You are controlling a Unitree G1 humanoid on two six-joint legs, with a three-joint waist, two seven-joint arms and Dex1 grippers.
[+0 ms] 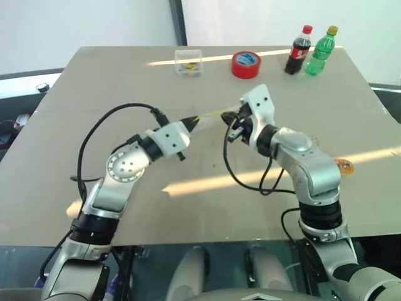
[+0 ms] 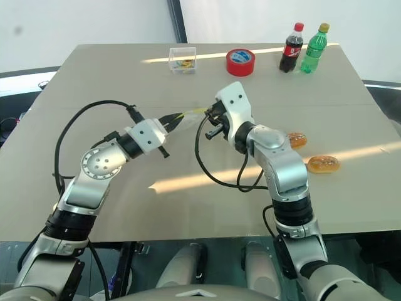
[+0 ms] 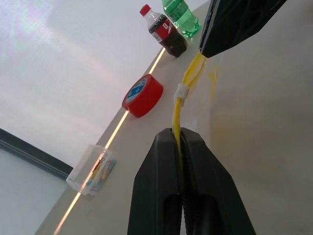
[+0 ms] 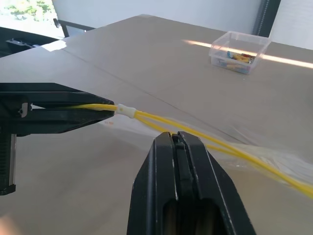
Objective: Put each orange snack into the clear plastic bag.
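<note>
- Left eye: left gripper point(image 1: 193, 122) clenched on the yellow seal strip of the bag point(image 1: 212, 115), which is held up off the table point(image 1: 94, 88) between both grippers. Right gripper point(image 1: 233, 123) clenched at the strip's other end. One snack point(image 1: 344, 167) partly shows behind the right arm on the table's right side.
- Right eye: both snacks lie on the table right of the right arm, near each other, one point(image 2: 297, 139) farther back, the other point(image 2: 323, 163) nearer the edge. Neither is in the bag. Clear box point(image 2: 182, 60) at the back with small coloured items inside; red tape roll point(image 2: 240, 62), cola bottle point(image 2: 288, 48) and green bottle point(image 2: 313, 48) also at the back.
- Left wrist: fingers point(image 3: 161, 181) pinch the yellow strip; the right gripper's black tip bites the far end.
- Right wrist: fingers point(image 4: 161, 186) pressed together, with the strip running just in front of their tips; clear film hangs below it. The left gripper grips the strip end beside its white slider.
</note>
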